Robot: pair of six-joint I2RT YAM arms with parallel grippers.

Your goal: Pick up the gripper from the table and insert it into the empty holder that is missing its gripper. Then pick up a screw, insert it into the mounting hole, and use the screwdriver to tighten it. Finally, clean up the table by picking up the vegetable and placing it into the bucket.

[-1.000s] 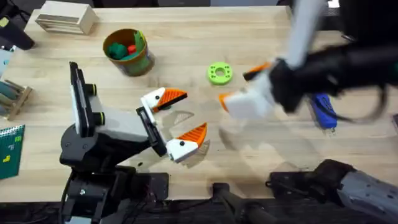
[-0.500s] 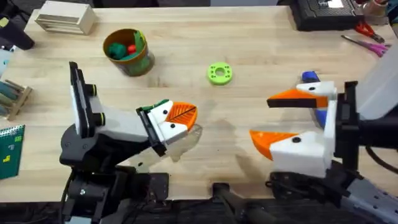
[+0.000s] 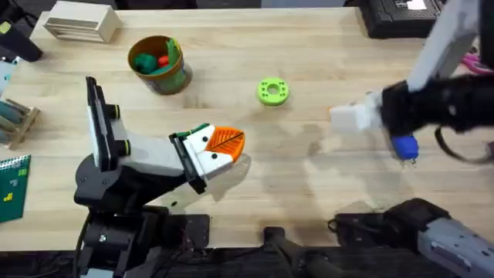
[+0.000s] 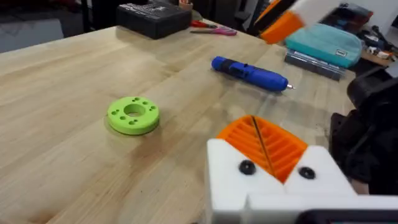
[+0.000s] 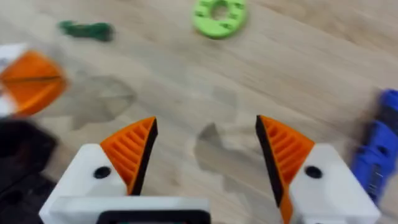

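Note:
My left gripper (image 3: 230, 142) is shut in the middle of the table, its orange pads (image 4: 273, 146) pressed together with nothing between them. The vegetable (image 3: 196, 130), a dark-green sprig, lies on the wood just behind it and shows in the right wrist view (image 5: 87, 29) too. My right gripper (image 5: 205, 127) hovers open over bare wood, blurred in the overhead view (image 3: 351, 117), close to the blue screwdriver (image 3: 404, 145) (image 4: 249, 71) (image 5: 379, 155). The olive bucket (image 3: 179, 76) stands at the back left with green and red pieces inside. The loose gripper, the holder and the screw are out of view.
A round bright-green disc (image 3: 272, 91) (image 4: 133, 115) lies between bucket and screwdriver. A beige box (image 3: 79, 21) sits at the far left corner. A black case (image 3: 397, 17) and red-handled scissors (image 4: 211, 27) are at the far right. Small wooden and green items line the left edge.
The left gripper went from open to shut and then held still. The right arm swept from the centre towards the near right, then rose back over the screwdriver.

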